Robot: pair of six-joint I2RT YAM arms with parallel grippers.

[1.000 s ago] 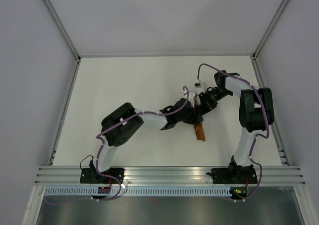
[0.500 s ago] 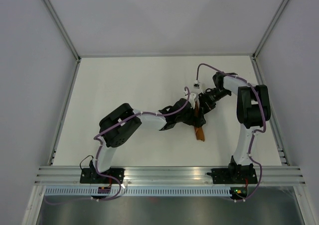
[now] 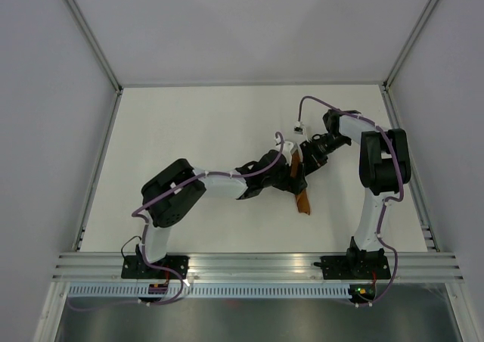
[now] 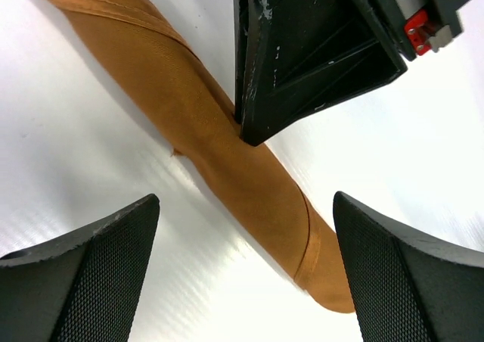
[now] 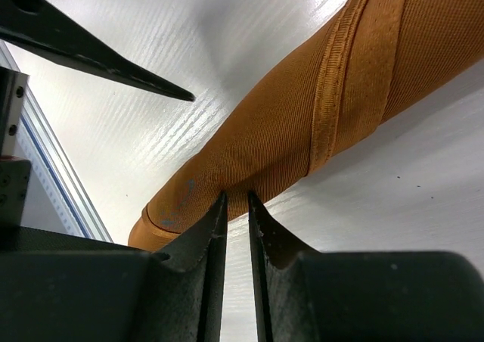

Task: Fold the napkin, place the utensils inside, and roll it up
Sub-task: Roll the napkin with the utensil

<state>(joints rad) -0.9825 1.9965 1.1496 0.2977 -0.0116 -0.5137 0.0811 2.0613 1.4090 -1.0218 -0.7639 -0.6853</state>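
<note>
On the counter (image 3: 189, 130), right of centre: left gripper (image 4: 243, 200) reaches in from 8 o'clock, fingers wide open, straddling the napkin (image 4: 189, 92). Napkin is a rolled tube running 12-to-6. Right gripper (image 5: 237, 196) reaches in from 2 o'clock, fingers almost together, tips touching the roll; pinch unclear.

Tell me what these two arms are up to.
They are finishing a napkin roll. The rust-orange napkin lies on the white table, already rolled into a tight tube. No knife shows, so it may be inside. The left gripper hovers over the roll, its jaws wide open on either side of it. The right gripper has its jaws almost together, tips against the roll's side.
</note>
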